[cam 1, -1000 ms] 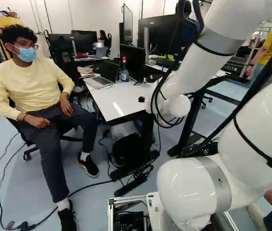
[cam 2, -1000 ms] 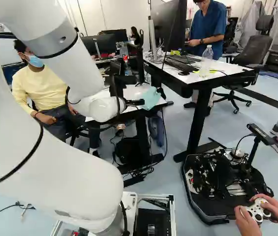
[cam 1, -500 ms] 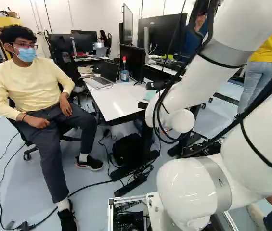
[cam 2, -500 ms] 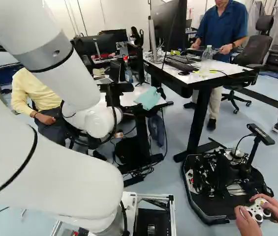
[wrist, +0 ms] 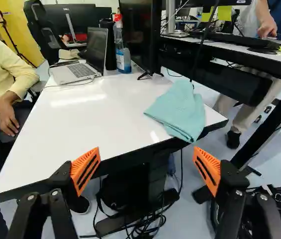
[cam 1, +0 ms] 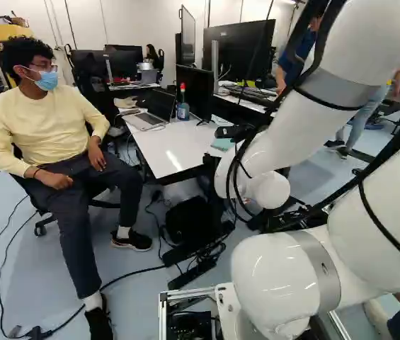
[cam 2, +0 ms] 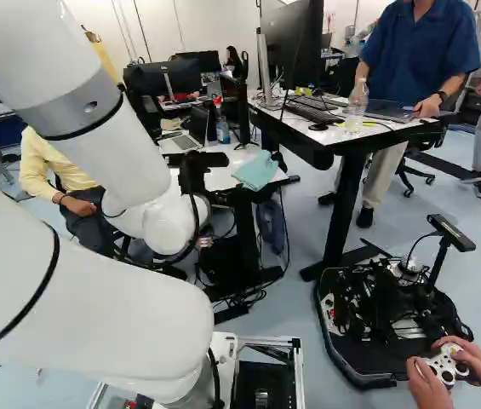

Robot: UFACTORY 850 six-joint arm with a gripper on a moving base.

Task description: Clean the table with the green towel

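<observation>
Just now, from where I stand, the white arm [cam 2: 95,153] is reaching toward the white table [wrist: 95,119], and its black gripper [cam 2: 221,176] is before the near edge. Its jaws are wide apart, with the orange pads [wrist: 86,170] facing each other. Ahead of them lies the green towel [wrist: 180,107], which is more exactly blue-green; it is folded loosely by the near corner beside the taller desk [cam 2: 321,136], and one tip hangs over the near edge. Farther, toward the far edge, there stand a monitor [wrist: 141,37] and, just beside it, a bottle of blue liquid [wrist: 124,57]. The open laptop [wrist: 75,72] is near the far corner, on the side away from the taller desk.
</observation>
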